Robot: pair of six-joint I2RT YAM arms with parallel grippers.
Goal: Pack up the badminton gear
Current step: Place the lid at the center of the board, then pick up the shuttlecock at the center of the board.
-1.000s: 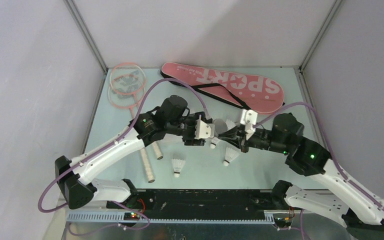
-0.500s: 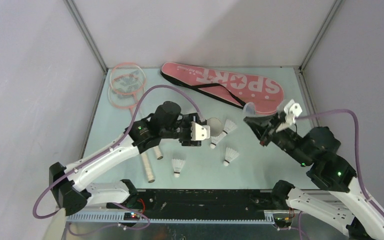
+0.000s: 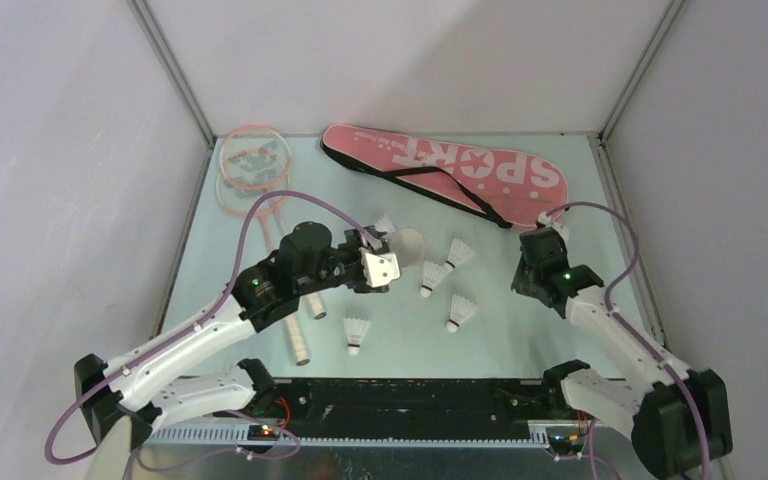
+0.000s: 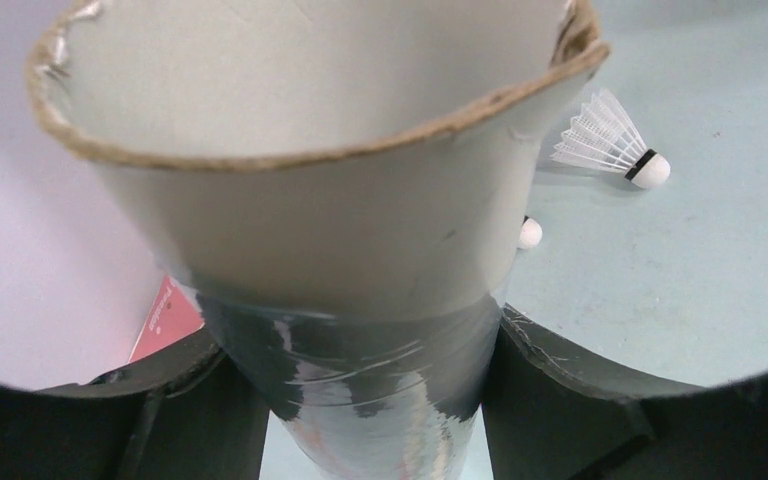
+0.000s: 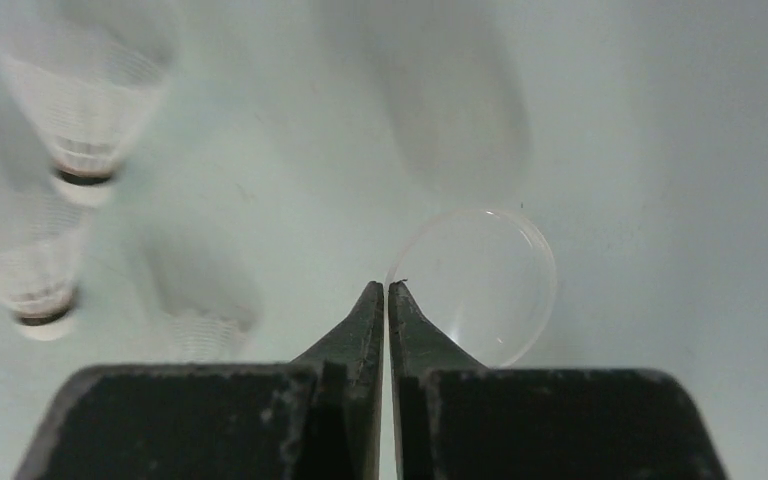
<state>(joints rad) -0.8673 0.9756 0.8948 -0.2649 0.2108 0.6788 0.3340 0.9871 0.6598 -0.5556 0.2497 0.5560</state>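
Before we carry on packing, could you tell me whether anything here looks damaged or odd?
The tube held in the left hand has a ragged, frayed cardboard rim at its open mouth, roughest at the upper left. Nothing else looks damaged.

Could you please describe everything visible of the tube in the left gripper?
The tube is a pale cardboard cylinder: rough brown rim at its open mouth, plain pale inside, glossy wrap lower down. The left gripper clamps it between its fingers, mouth pointing up, apparently lifted above the table. Its lower end is hidden. No cap is on; the right gripper pinches a clear cap.
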